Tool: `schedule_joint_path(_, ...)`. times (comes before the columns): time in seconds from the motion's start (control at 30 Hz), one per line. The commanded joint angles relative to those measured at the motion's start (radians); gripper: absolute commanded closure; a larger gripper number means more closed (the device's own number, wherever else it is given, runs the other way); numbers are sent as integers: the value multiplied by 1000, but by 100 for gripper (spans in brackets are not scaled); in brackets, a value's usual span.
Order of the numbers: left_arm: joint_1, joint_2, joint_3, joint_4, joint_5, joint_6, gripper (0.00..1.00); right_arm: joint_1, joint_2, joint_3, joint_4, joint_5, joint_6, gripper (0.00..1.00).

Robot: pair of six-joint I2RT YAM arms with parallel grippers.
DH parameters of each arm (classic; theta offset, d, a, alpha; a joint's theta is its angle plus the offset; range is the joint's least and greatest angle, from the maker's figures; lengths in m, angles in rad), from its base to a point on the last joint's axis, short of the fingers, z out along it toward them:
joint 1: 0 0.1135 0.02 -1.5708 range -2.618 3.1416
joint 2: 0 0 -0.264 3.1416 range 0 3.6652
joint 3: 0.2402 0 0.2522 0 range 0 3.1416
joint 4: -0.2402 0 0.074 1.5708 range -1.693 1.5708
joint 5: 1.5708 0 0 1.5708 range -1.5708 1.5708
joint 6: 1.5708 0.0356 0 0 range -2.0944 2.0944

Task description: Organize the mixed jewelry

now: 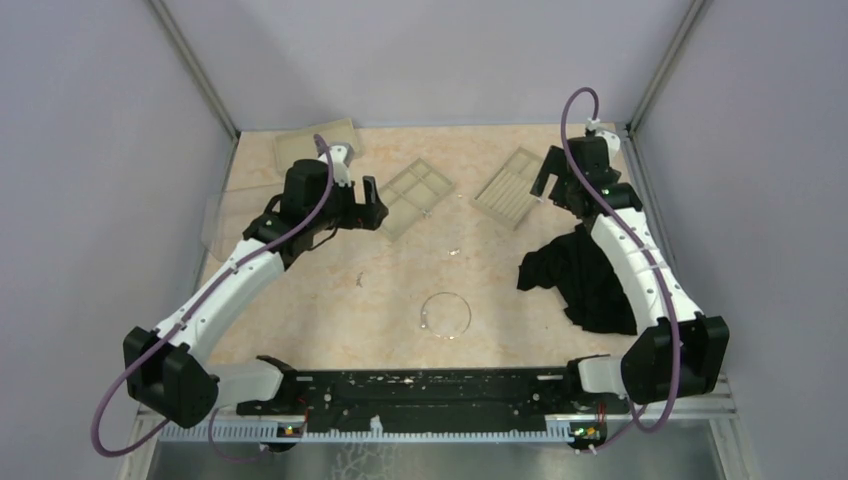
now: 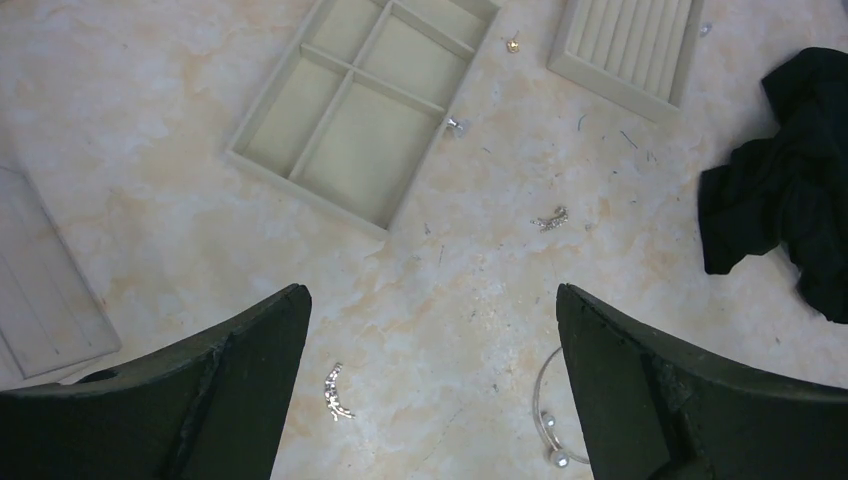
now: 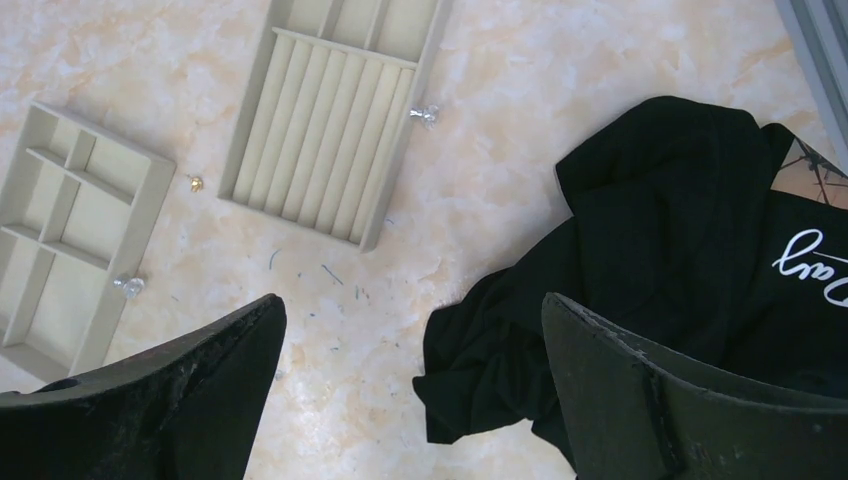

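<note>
A thin silver wire hoop [image 1: 447, 316] with pearl ends lies on the table near the front middle; the left wrist view shows it [image 2: 543, 398] partly behind my right finger. A small curved silver piece [image 1: 359, 281] [image 2: 336, 392] lies to its left. Another silver piece [image 1: 454, 251] [image 2: 550, 218] lies mid-table. Tiny silver [image 2: 453, 124] [image 3: 425, 115] and gold [image 2: 512, 44] [image 3: 195, 183] bits lie beside the trays. My left gripper [image 1: 368, 205] [image 2: 430, 292] is open and empty, high above the table. My right gripper [image 1: 548, 185] [image 3: 412, 300] is open and empty above the cloth's edge.
A beige compartment tray [image 1: 415, 197] [image 2: 360, 100] [image 3: 70, 230] and a slotted tray [image 1: 510, 185] [image 2: 630, 45] [image 3: 330, 110] lie at the back. A black cloth [image 1: 585, 275] [image 2: 790, 210] [image 3: 680, 270] is heaped at the right. Translucent flat pieces [image 1: 315, 145] [image 2: 40, 290] lie at the back left.
</note>
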Motion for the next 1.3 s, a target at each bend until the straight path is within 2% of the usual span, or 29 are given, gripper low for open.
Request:
schedule_joint_path(0.0,-10,13,32,2,52,-12,1,1,18,29,31,0,20,2)
schedule_joint_path(0.2,-24,59,61,-32,80,-2,1,2,7,2,34,-5,17,2)
schedule_joint_path(0.33,-52,86,71,-48,23,7,1,2,-2,-21,43,-5,10,2)
schedule_joint_path(0.5,-90,97,22,-34,-115,-18,1,22,9,-28,29,-41,-12,2)
schedule_joint_path(0.7,-127,137,-42,-23,-127,-53,1,258,16,-98,22,-36,-31,2)
schedule_joint_path(0.87,-187,157,-83,-9,-139,-109,1,470,12,-219,10,-93,38,2)
schedule_joint_path(1.03,-230,147,-152,47,-198,-90,1,528,0,-322,60,-157,124,6)
schedule_joint_path(1.13,-226,183,-108,-13,-249,-110,2,527,23,-313,94,-113,126,17)
schedule_joint_path(1.27,-221,242,-30,-86,-258,-132,2,520,144,-233,115,-38,153,46)
